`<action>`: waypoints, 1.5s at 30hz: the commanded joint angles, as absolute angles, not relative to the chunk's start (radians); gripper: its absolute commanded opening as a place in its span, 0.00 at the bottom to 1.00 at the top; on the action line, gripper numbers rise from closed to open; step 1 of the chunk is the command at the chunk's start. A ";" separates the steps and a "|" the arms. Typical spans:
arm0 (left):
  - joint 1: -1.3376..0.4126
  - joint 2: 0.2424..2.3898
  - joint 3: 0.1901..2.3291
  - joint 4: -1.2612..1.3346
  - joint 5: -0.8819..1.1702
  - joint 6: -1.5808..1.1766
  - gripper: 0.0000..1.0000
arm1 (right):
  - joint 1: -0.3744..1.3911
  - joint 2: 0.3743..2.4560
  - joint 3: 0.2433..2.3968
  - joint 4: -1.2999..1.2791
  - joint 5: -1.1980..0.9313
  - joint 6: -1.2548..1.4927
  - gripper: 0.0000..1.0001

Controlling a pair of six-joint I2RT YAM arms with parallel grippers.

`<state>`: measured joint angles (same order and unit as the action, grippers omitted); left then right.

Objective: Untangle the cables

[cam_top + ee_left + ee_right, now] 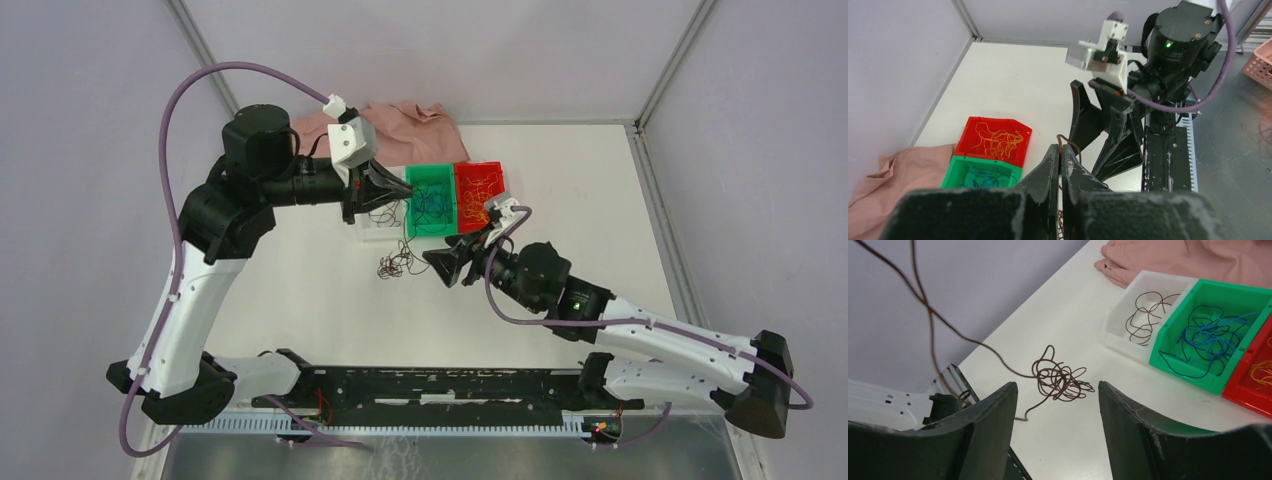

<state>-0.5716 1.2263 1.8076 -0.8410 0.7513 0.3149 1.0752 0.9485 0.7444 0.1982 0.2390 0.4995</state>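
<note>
Jaws on the left gripper (1061, 149) are pressed together, apparently pinching a brown strand (950, 325) that climbs to the upper left of the right wrist view; it runs down into the brown tangle (395, 265) hanging mid-frame above the table (300, 290); the right gripper (1056, 386) stands spread on either side of that tangle, holding nothing; the step looks like drawing one strand free, so next the right should pin the knot; the white bin (1125, 345) holds brown loops (1145, 315); the green bin (1188, 372), blue cables (1208, 337); the red bin (1245, 399), far right, yellow-orange cables (995, 140).
</note>
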 commanded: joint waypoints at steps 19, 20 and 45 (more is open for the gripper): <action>-0.570 1.205 1.847 -0.874 0.782 0.342 0.03 | 1.075 0.996 0.945 0.206 0.101 0.343 0.67; -0.569 1.206 1.848 -0.874 0.784 0.343 0.03 | 1.075 1.001 0.957 0.187 0.103 0.342 0.67; -0.570 1.205 1.847 -0.958 0.736 0.474 0.03 | 1.075 1.037 0.938 0.153 0.071 0.297 0.68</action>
<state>-0.5716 1.2201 1.8343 -0.9646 0.7563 0.4332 1.0733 1.0275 0.8650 0.0750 0.1787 0.3073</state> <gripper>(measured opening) 0.053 0.677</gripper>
